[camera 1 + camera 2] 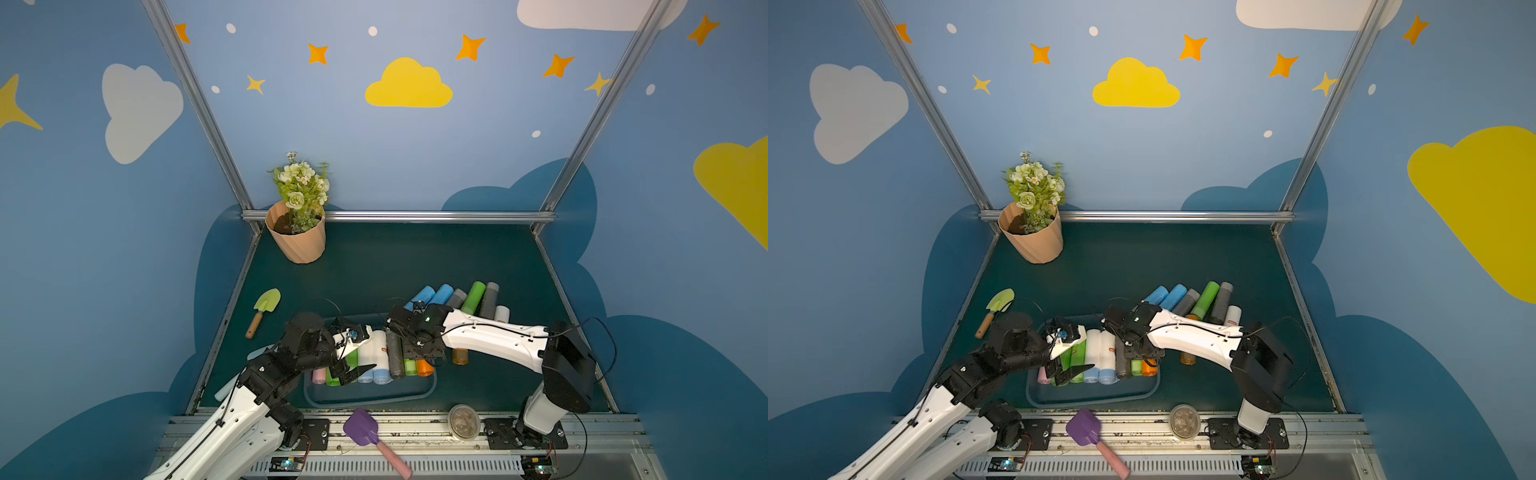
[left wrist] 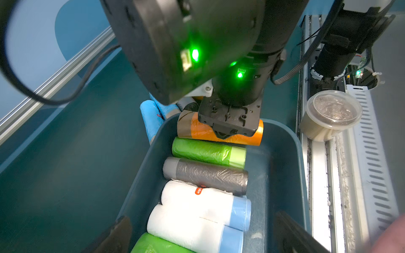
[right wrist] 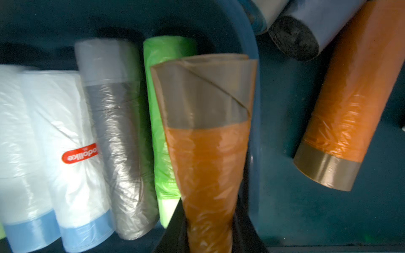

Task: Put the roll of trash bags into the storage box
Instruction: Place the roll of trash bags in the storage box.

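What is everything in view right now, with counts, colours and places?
storage box: one, dark blue-grey, front centre.
boxed rolls: about seven, pink, green, white-blue, grey; side by side in box.
orange roll: one, orange, at box's right end, gripped.
loose rolls: seven, blue, grey, green, white, orange; behind and right of box.
flowerpot: one, peach, back left corner.
trowel: one, green, left of box.
scoop: one, purple with pink handle, front rail.
tub: one, clear, front rail.
left gripper: one, black, open above boxed rolls.
right gripper: one, black, shut on orange roll.

Glossy, crinkled-film orange roll (image 3: 208, 164); smooth plastic storage box (image 2: 282, 153).
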